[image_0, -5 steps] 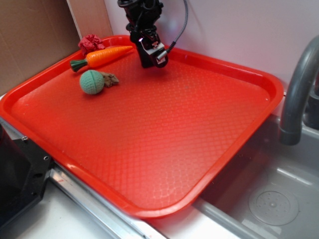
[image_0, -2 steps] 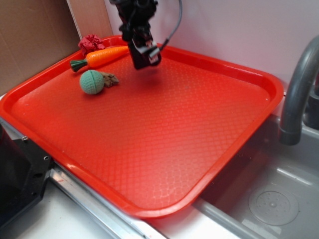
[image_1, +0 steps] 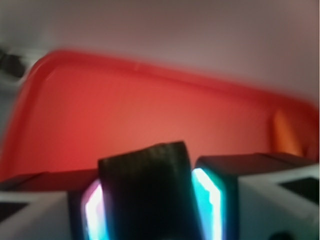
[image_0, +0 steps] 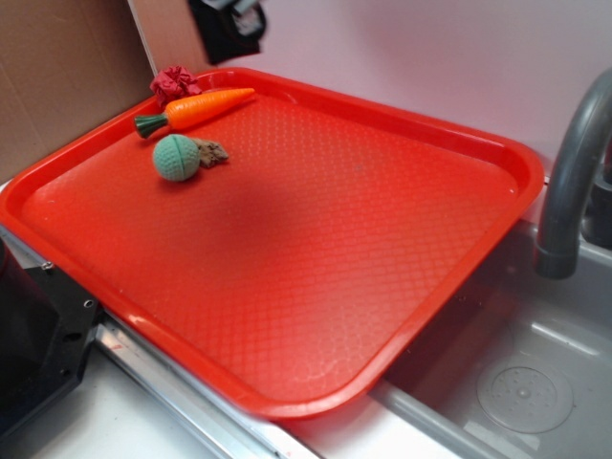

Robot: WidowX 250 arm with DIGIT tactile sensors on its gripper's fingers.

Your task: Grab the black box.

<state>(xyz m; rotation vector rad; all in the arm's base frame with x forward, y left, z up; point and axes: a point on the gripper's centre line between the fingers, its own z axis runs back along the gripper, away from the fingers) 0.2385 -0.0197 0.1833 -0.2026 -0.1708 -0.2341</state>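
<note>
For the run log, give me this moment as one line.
gripper: shut on black box, raised above tray | carrot, green ball: on tray, far left corner

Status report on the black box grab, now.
Gripper raised off the red tray, jaws shut on the black box. Carrot and green ball below. Nothing obstructing.

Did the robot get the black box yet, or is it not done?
It looks done. In the wrist view the black box sits clamped between the gripper fingers. In the exterior view the gripper is high above the tray's far edge, with no box on the tray. The carrot and green ball lie untouched. Nothing seems left but holding on.
</note>
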